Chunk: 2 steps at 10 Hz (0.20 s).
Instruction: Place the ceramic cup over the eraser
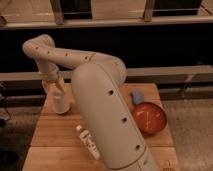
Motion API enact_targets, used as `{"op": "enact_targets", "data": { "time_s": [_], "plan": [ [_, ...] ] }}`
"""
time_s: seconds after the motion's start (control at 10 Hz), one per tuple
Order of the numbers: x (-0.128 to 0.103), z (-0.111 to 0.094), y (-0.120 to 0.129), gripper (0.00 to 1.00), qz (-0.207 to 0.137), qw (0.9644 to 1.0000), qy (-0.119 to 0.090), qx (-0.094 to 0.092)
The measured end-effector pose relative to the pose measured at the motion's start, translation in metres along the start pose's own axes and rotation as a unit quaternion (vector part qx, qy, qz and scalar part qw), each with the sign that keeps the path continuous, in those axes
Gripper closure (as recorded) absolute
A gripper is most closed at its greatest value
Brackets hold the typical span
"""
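White ceramic cup (61, 103) stands at the worktop's (50, 132) rear left corner, right under the gripper (59, 93) — whether it is held I cannot tell — and what I take for the eraser (136, 96), a small blue lump, lies well apart toward the rear right edge, the forearm (107, 117) hiding the stretch between.

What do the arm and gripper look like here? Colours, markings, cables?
The arm is cream-white, thick rounded tubular links with bulbous joints, small dark round holes dotted along each. No loose cables or sleeves show. The gripper, over the wooden table's left end, is the same pale colour, slimmer.
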Motion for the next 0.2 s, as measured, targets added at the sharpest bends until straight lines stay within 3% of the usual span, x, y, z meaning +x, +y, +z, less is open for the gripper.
{"op": "enact_targets", "data": {
  "time_s": [0.2],
  "plan": [
    [0.0011,-0.0037,0.0001,0.46,-0.001,1.0000,0.000,0.000]
  ]
}}
